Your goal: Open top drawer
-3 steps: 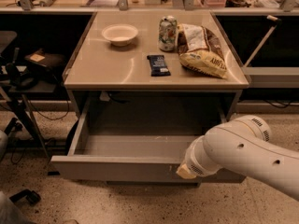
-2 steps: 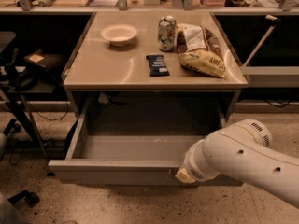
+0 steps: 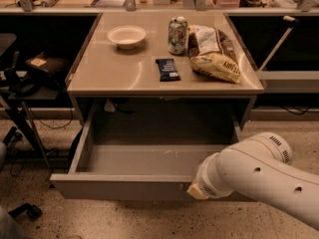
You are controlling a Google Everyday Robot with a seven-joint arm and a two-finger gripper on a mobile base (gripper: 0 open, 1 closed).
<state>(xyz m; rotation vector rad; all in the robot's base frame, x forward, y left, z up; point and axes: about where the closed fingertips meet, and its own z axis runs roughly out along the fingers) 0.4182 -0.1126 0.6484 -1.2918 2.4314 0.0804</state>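
- My pincer (image 3: 196, 191) sits at the front edge of the top drawer (image 3: 124, 187).
- The open drawer stretches left of it.
- Wide or narrow? I cannot tell.

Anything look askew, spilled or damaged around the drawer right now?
Nothing stands out. The wide grey top drawer sits pulled out and level; the gripper is at its front edge, right of centre.
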